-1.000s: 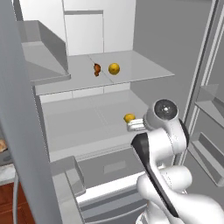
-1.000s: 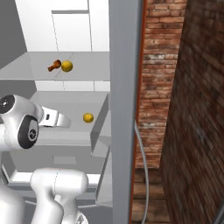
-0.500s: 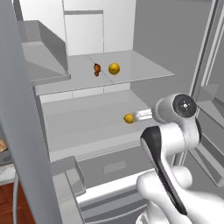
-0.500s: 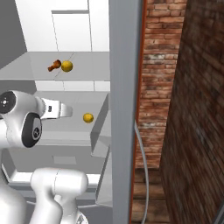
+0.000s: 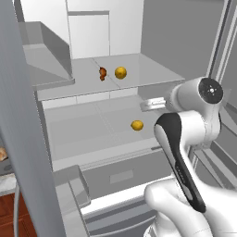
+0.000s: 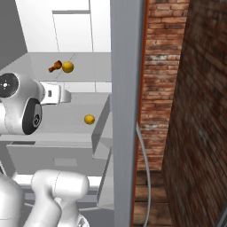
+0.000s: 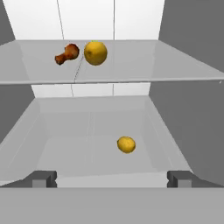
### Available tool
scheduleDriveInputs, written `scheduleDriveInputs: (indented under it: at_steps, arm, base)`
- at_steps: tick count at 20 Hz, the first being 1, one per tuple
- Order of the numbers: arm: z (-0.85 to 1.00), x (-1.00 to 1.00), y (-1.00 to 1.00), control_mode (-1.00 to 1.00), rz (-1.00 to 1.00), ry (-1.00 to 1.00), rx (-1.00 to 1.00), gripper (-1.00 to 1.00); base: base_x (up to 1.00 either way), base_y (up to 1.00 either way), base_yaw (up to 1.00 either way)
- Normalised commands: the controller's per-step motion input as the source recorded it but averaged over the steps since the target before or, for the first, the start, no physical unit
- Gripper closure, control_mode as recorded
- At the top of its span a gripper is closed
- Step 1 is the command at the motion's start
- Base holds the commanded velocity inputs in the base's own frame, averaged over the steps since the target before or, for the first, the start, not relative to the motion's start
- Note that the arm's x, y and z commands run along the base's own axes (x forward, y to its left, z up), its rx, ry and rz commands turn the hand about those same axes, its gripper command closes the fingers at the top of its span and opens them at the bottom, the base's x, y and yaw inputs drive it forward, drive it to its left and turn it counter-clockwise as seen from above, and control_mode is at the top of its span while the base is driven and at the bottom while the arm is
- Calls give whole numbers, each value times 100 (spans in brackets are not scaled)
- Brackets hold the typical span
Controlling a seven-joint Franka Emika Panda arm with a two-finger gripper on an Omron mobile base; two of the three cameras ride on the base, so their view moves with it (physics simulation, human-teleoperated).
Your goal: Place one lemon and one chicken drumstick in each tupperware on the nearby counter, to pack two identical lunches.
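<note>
STEP: reaching into fridge | TOOL: my gripper [image 7: 112, 178] stood wide, empty | TARGET: lemon [image 7: 126, 144] lay on upper shelf, ahead | METHOD: I judged rise, advance level, straddle lemon, then close.

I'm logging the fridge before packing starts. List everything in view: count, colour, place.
lemons: 2, yellow; one on the upper shelf, one on the lower shelf.
drumstick: 1, brown; upper shelf, just left of the lemon there.
shelves: 2, pale grey; upper and lower.
drawer: 1, grey; below the lower shelf.
fridge doors: 2, grey; open, one edge-on in the right base view.
brick wall: 1, red-brown; right of that door.
tool: 1, dark tips; open, empty, facing the lower shelf.
</note>
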Motion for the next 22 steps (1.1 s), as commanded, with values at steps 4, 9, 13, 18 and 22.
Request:
scheduleDriveInputs:
  at_steps: [4,9,13,18,22]
  arm:
    - [26,17,38,-100,3,0,0,-100]
    - [17,28,24,-100,0,0,0,-100]
    - [23,31,7,-100,0,0,5,-100]
    - [13,21,27,-100,0,0,7,-100]
    - [0,2,53,-100,0,0,3,-100]
  base:
    - [0,0,0]
    - [0,0,0]
    - [0,0,0]
    - [0,0,0]
    - [0,0,0]
